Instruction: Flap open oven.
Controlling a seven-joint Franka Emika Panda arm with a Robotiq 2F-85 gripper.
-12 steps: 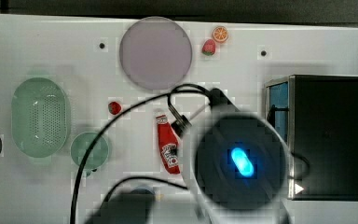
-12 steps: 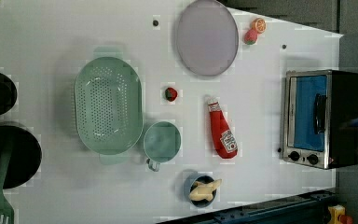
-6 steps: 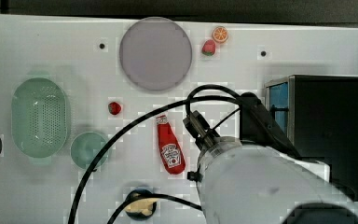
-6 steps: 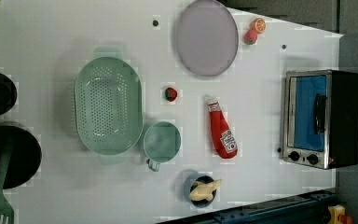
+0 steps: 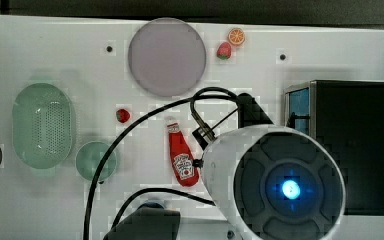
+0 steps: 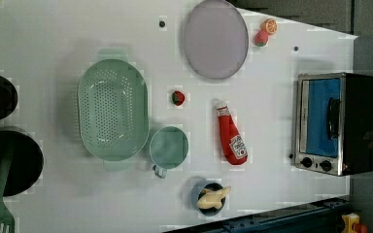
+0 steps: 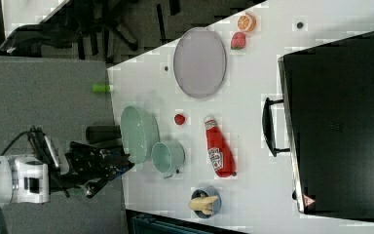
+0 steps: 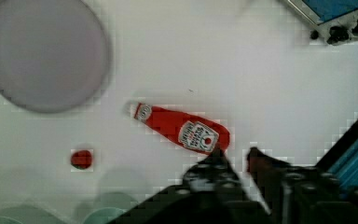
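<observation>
Black fingers of the hand stand closest in the wrist view, drawn nearly together with a narrow strip of white counter showing between them and nothing pinched. Just beyond the fingertips lies a red ketchup bottle on its side, label up, its base end towards the hand and its white cap pointing away. Near the cap end sits a small red fruit, apart from the bottle, and past both lies a round grey plate, bare.

In the top view the arm's white body, with a blue light on its dark end, hangs over the counter between the bottle and the oven and hides part of the oven's front.

The oven stands at the left view's right end of the counter. Its blue glass door faces the left view's left, towards the bottle. The door is flat against the silver frame, closed. The dark bar handle runs across it, and two black knobs sit beside the glass. The hand is not touching the oven.

Farther along the left view's left are a pale green cup, touching a green colander, and a small blue bowl holding something yellowish. An orange slice and a strawberry lie side by side near the far edge.
</observation>
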